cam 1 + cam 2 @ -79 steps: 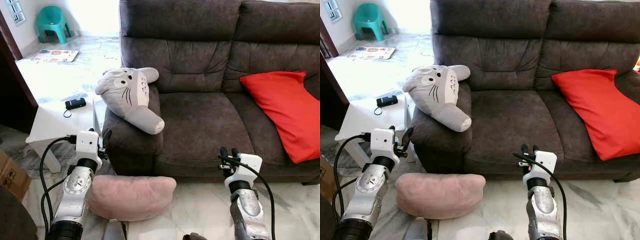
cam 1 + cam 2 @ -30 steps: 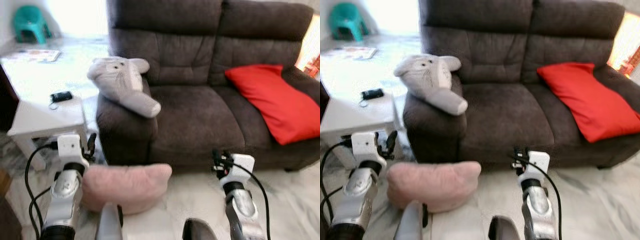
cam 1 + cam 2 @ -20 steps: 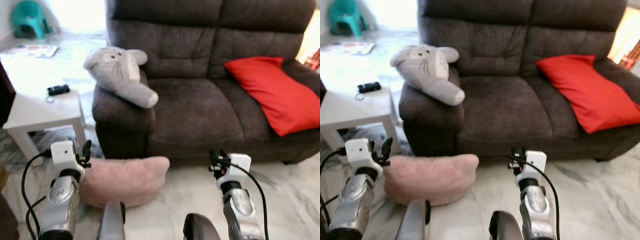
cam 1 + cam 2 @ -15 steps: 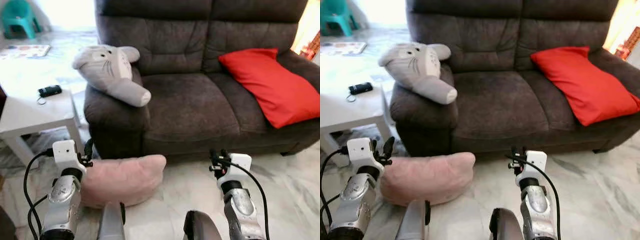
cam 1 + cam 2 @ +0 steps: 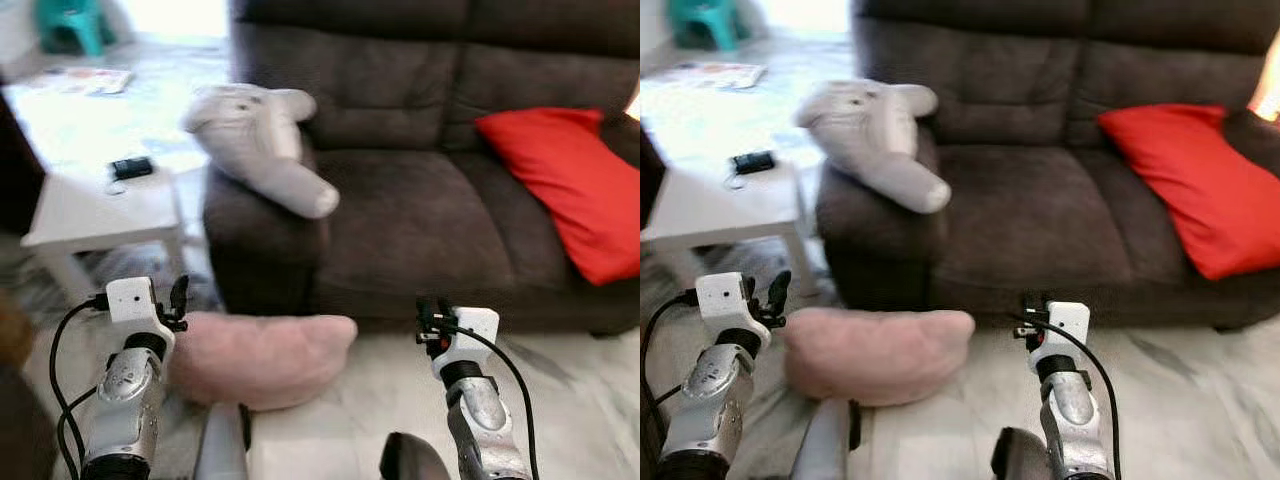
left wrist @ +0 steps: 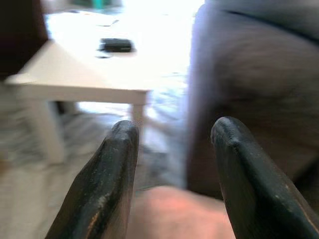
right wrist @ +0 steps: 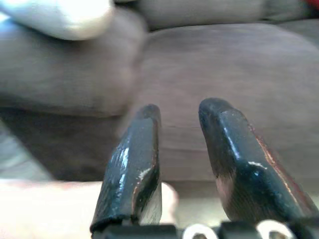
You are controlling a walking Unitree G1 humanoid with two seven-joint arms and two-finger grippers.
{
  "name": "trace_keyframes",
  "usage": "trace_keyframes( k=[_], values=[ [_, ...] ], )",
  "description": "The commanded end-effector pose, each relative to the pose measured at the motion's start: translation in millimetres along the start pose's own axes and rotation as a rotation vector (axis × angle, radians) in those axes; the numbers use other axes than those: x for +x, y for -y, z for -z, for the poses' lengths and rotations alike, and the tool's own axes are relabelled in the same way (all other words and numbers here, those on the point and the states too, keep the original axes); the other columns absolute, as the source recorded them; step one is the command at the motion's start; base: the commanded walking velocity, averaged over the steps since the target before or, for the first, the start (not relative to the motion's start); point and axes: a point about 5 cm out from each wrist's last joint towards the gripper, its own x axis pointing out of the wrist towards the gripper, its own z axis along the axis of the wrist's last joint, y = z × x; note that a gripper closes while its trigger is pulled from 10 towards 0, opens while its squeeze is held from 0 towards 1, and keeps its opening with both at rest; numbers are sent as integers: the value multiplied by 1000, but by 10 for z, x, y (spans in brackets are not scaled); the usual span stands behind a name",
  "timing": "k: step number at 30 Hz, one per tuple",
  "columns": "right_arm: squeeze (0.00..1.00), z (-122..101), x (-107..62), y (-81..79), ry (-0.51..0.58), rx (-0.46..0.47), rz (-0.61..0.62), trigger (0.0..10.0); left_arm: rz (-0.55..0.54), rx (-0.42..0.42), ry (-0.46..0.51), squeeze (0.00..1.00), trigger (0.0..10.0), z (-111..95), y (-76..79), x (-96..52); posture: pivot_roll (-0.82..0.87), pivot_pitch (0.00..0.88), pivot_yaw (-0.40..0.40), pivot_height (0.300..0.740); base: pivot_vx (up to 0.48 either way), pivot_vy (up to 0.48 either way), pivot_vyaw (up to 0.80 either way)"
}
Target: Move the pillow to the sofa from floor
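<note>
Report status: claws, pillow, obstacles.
Left claw open, above pink pillow. Right claw open, empty. Pillow on floor against sofa. Plush toy on armrest; nothing blocking.

The pink pillow (image 5: 262, 358) lies on pale marble floor (image 5: 570, 400) against the dark grey fabric sofa (image 5: 420, 220) front; bare floor lies right of it, a white side table (image 5: 100, 215) crowds its left, and the middle seat is bare between grey plush toy (image 5: 262, 145) and red cushion (image 5: 565, 185)

You have the pillow (image 5: 262, 355) on the floor (image 5: 580, 400) just in front of the sofa (image 5: 420, 220), below its left armrest. A plush toy (image 5: 262, 145) lies on that armrest; a cushion (image 5: 565, 185) leans at the sofa's right end. Left of the sofa stands a side table (image 5: 100, 215) with a small device (image 5: 131, 167) on it.
</note>
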Motion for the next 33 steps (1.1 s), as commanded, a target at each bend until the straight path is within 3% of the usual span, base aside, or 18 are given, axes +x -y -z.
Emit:
trace_keyframes(
  k=[1, 11, 19, 33],
  values=[
    [0, -36, -2, 66, 15, 5, 20, 10000, 13, -9, -2, 0, 10000, 1, 48, 6, 130, 51, -102, 576, 0, 0, 0],
    [0, -51, 6, 55, 21, -17, 5, 10000, 22, -5, -1, 0, 10000, -3, 58, 6, 130, 50, -101, 576, 0, 0, 0],
    [0, -50, 3, 36, 27, 2, 3, 10000, 22, -2, 3, 0, 10000, -13, 55, 11, 131, 50, -98, 576, 0, 0, 783],
    [0, -45, 9, 53, 20, 23, 18, 10000, 36, 3, 0, 0, 10000, -1, 69, -6, 132, 51, -99, 576, 0, 0, 0]
  ],
)
